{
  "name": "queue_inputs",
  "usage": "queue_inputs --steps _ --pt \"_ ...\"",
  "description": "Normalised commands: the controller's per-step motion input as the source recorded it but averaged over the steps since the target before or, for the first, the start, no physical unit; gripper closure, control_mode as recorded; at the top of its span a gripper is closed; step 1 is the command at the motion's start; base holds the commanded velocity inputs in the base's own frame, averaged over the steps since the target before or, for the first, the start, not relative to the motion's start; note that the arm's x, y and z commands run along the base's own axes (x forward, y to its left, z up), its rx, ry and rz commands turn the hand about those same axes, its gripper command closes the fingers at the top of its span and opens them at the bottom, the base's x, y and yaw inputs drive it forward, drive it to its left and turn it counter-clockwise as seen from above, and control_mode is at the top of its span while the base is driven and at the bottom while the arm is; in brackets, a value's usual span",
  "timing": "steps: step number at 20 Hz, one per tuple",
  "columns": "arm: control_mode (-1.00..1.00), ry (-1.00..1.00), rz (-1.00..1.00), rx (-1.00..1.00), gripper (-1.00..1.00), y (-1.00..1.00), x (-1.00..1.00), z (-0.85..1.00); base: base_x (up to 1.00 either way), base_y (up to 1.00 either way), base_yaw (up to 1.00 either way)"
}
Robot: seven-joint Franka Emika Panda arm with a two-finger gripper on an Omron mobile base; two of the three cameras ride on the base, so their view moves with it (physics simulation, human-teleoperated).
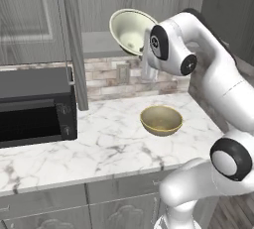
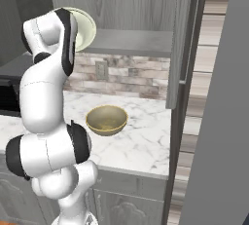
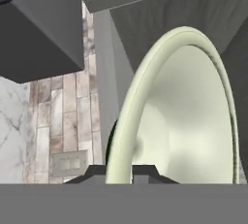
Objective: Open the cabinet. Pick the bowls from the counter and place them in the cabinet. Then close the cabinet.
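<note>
The cabinet stands open, its left door (image 1: 74, 39) and right door (image 2: 182, 39) swung out and the grey shelf (image 1: 101, 44) (image 2: 136, 41) bare. My gripper (image 3: 118, 172) is shut on the rim of the cream-white bowl (image 1: 130, 29) (image 2: 83, 27) (image 3: 193, 121). The bowl is tipped on its side, held up at the front of the shelf, at about the shelf's height. I cannot tell whether it touches the shelf. The tan-olive bowl (image 1: 161, 120) (image 2: 107, 119) sits upright on the marble counter (image 1: 99, 139) (image 2: 146, 141), below the raised hand.
A black microwave (image 1: 34, 106) sits on the counter at the left, under the left door. A brick backsplash with a wall outlet (image 1: 122, 74) (image 3: 70, 162) runs behind the counter. Grey base cabinets (image 1: 74, 208) sit below its edge.
</note>
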Motion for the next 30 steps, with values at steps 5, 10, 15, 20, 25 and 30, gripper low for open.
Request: queue_inputs --steps 5,10,15,20,25,30 --pt "-1.00 0.22 0.00 -0.13 1.00 0.00 0.40 0.14 0.00 0.00 0.00" --pt "-1.00 0.21 -0.02 -0.16 1.00 0.00 0.46 0.11 0.00 0.00 0.00" --pt "-1.00 0.21 -0.02 -0.16 1.00 0.00 0.48 0.15 0.00 0.00 0.00" --pt "-1.00 0.20 -0.01 -0.11 1.00 0.00 0.38 0.33 0.00 0.00 0.00" --pt "-1.00 0.20 0.00 -0.07 1.00 0.00 0.38 0.44 0.00 0.00 0.00" --pt "-1.00 0.18 0.00 -0.06 -1.00 0.03 0.35 0.43 0.00 0.00 0.00"
